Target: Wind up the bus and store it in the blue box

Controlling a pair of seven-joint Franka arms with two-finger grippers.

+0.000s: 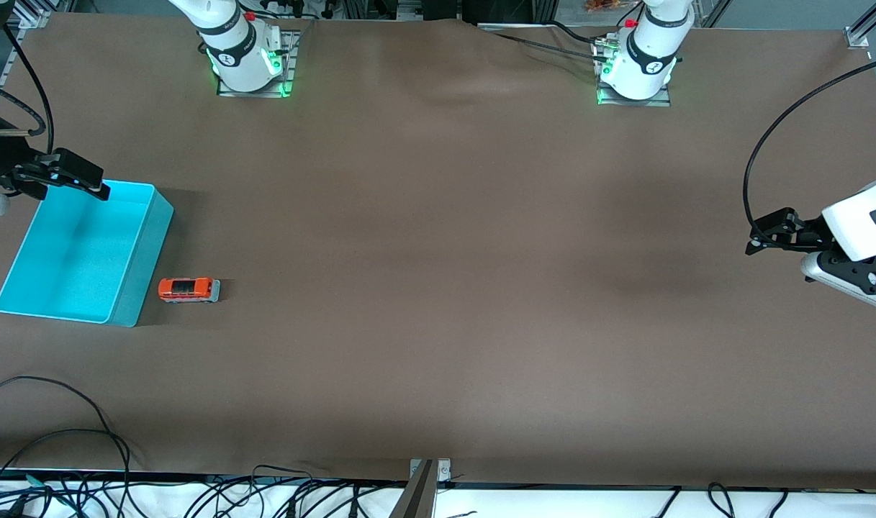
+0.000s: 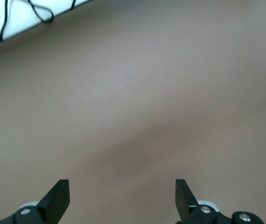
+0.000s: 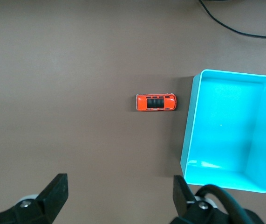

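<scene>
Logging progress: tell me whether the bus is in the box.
Out. The bus stands on the table beside the box, which is empty.

The right tool (image 1: 85, 180) hung over the box's (image 1: 139, 277) corner farthest from the front camera, fingers (image 3: 56, 193) spread wide and empty. Well apart from the box, the left tool (image 1: 758, 241) hovered over the desk (image 1: 445, 288), fingers (image 2: 58, 198) likewise open.

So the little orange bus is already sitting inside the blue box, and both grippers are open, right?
Not quite: the bus sits on the table beside the blue box, not in it, as the front view shows. Both the right gripper and left gripper are indeed open.
</scene>
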